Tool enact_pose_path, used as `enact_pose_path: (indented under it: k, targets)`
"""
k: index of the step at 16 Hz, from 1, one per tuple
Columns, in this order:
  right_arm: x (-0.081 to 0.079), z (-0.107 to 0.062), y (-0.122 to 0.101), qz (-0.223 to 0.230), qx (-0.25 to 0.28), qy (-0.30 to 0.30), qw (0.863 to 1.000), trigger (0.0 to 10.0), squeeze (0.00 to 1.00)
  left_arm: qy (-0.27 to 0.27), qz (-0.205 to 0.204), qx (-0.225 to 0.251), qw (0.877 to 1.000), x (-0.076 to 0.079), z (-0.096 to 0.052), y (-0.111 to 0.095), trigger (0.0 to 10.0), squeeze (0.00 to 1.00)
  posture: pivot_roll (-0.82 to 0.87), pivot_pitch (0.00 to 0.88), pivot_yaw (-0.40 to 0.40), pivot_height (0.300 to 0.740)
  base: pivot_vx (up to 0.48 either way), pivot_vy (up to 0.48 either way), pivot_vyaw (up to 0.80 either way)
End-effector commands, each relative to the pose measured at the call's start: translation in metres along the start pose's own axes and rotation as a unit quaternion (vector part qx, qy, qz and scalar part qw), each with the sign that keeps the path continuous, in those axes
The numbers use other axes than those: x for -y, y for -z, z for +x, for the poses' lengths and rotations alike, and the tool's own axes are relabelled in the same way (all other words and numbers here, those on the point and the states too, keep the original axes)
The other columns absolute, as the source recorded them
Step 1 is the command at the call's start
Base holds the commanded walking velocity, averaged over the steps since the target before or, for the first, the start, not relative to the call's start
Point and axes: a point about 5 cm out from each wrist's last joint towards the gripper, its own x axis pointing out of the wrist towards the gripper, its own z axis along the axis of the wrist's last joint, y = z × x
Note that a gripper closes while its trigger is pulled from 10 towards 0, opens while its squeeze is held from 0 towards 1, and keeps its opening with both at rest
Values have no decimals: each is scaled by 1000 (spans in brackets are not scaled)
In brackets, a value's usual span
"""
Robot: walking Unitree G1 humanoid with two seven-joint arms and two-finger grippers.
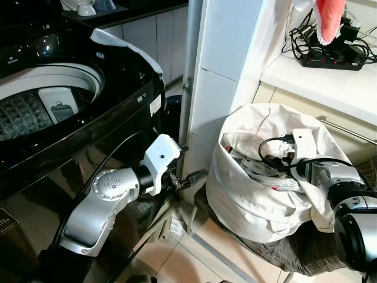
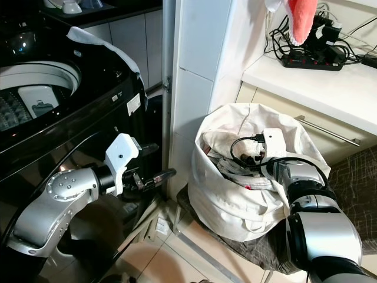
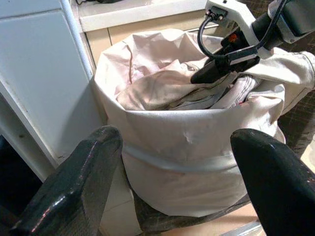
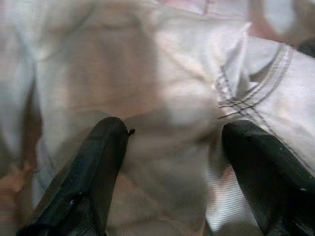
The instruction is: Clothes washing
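My right pincer (image 4: 167,162) is spread wide, inside the laundry bag (image 1: 259,206) at lower right, over pale clothes (image 4: 162,88) (left pincer (image 3: 177,182) apart too).

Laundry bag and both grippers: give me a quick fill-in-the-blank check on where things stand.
1. The right gripper reaches into the cream ____.
2. Its fingers are ____ over the clothes.
3. The washing machine lid is ____.
4. The left gripper holds ____.

Missing: laundry bag; open; open; nothing

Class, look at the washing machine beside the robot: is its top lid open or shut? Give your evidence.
Open. The washing machine shows its round drum opening from above, with the perforated drum wall visible inside, and nothing covers it.
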Motion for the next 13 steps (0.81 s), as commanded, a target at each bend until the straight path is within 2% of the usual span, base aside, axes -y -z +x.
enact_pose_path:
  k: [1,3,4,5,6,7,9,10,11,12,13]
  targets:
    - [-2,0,2,6,-6,-19,1000,10000,984,23,7,6,1000,5,1,-6,10000,0,55,0,-47,740,0,0,0]
    - [-2,0,11,-4,-30,-26,999,10000,1000,63,-11,2,998,14,-1,-5,10000,0,53,0,-45,740,0,0,0]
    - [2,0,17,-21,-50,-8,999,10000,682,84,-24,5,996,19,-2,-5,10000,0,50,0,-43,740,0,0,0]
    - [2,0,18,-25,-56,-3,998,10000,682,89,-27,5,996,20,-2,-5,10000,0,50,0,-43,740,0,0,0]
    - [8,-1,25,-60,-76,18,995,10000,0,88,-21,6,996,21,-2,-4,10000,0,49,0,-45,740,0,0,0]
    - [10,-2,29,-72,-86,27,993,10000,0,85,-18,6,996,21,-2,-4,10000,0,50,0,-46,740,0,0,0]
    - [11,-2,31,-69,-90,24,993,10000,0,88,-19,6,996,22,-1,-5,10000,0,50,0,-46,740,0,0,0]
    - [12,-2,32,-64,-89,25,994,5294,0,90,-19,5,996,23,-1,-5,10000,0,49,0,-45,740,0,0,0]
    - [11,-2,32,-60,-87,24,994,1608,0,90,-18,4,996,23,-1,-4,10000,0,48,0,-44,740,0,0,0]
    - [12,-2,32,-53,-82,24,995,0,0,91,-16,2,996,23,-1,-4,10000,0,46,0,-42,740,0,0,0]
    - [12,-2,32,-49,-80,24,995,0,0,91,-15,2,996,23,-1,-4,10000,0,45,0,-41,740,0,0,0]
